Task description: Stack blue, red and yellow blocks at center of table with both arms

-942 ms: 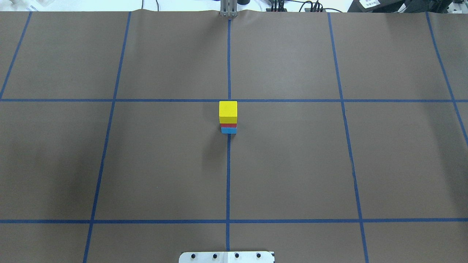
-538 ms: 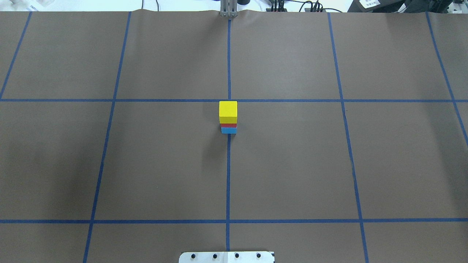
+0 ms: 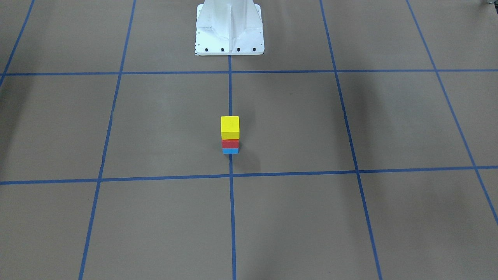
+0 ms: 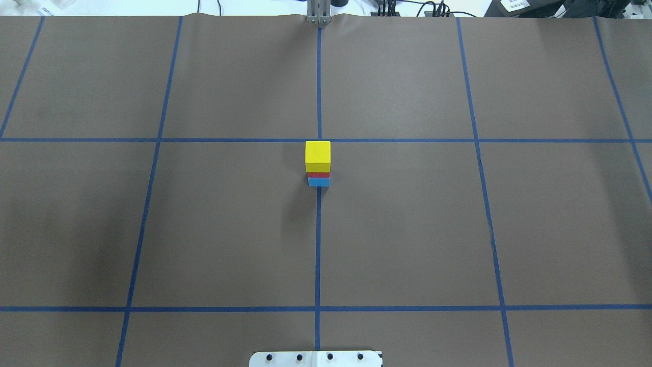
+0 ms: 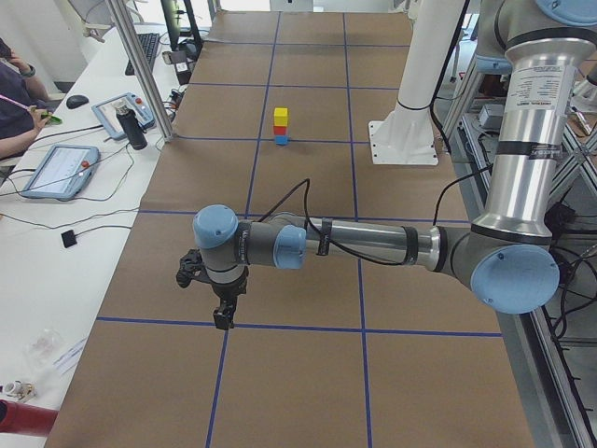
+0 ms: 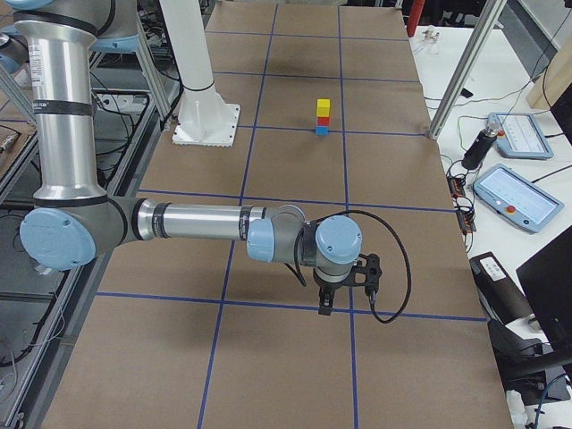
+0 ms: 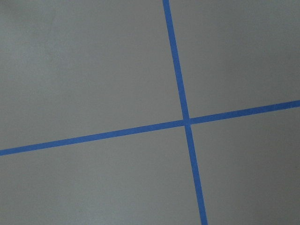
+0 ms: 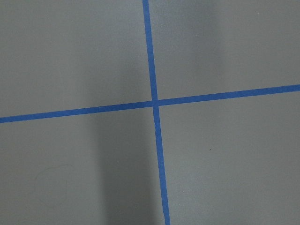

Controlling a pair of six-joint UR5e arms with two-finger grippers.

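A yellow block [image 4: 318, 155] sits on a red block [image 4: 318, 175], which sits on a blue block [image 4: 319, 182], as one upright stack on the centre line of the table. The stack also shows in the front view: yellow [image 3: 230, 126], red [image 3: 230, 143], blue [image 3: 230, 151]. No gripper touches it. My left gripper [image 5: 222, 317] hangs over the table's left end, far from the stack. My right gripper [image 6: 325, 307] hangs over the right end. Both show only in the side views, so I cannot tell if they are open or shut. The wrist views show only brown paper and blue tape.
Blue tape lines [image 4: 318, 239] divide the brown table. The white robot base [image 3: 229, 27] stands at the robot's edge. Tablets [image 5: 58, 170] and a bottle [image 5: 136, 131] lie on the side bench, where an operator [image 5: 14, 93] sits. A metal post [image 6: 460, 76] stands beside the table.
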